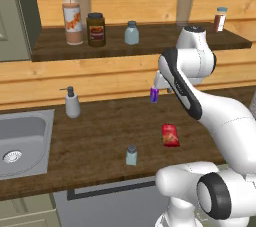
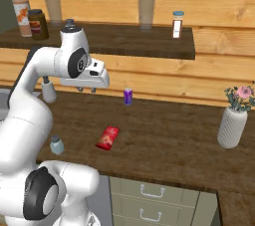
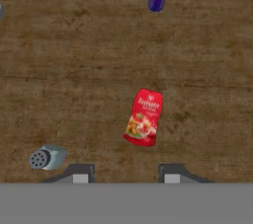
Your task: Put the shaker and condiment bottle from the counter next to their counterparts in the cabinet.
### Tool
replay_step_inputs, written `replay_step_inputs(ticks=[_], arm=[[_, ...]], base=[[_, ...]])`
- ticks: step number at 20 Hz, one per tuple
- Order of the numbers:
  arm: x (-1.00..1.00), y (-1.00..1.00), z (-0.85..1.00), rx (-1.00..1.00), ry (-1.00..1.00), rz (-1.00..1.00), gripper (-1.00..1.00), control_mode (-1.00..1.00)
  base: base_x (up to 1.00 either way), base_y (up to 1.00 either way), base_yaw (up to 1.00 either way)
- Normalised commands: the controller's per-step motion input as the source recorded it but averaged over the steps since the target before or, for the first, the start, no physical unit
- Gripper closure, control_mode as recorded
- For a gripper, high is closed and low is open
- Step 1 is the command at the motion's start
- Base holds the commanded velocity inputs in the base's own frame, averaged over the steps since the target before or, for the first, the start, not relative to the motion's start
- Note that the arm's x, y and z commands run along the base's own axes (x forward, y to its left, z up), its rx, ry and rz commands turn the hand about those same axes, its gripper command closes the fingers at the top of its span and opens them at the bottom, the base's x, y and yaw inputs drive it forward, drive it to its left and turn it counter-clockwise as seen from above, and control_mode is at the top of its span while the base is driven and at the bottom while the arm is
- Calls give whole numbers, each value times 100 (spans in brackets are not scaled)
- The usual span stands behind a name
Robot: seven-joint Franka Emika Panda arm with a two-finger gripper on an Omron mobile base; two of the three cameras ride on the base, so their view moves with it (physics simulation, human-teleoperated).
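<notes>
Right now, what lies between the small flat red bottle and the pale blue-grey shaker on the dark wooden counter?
Nothing: bare counter separates the red bottle from the shaker, as the hand view shows.
</notes>
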Motion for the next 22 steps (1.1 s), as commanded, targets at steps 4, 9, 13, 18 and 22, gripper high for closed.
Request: replay_step_inputs(ticks=[4, 9, 13, 18, 22], arm=[[0, 0, 0, 0, 0, 0, -100, -100], [-6, -2, 0, 0, -2, 0, -100, -100], [-42, -21, -7, 1, -9, 0, -100, -100], [-31, -20, -24, 0, -1, 0, -100, -100], [-50, -13, -51, 0, -4, 0, -100, -100]], base=[[0, 0, 0], [0, 0, 0], [0, 0, 0], [0, 0, 0], [0, 0, 0]])
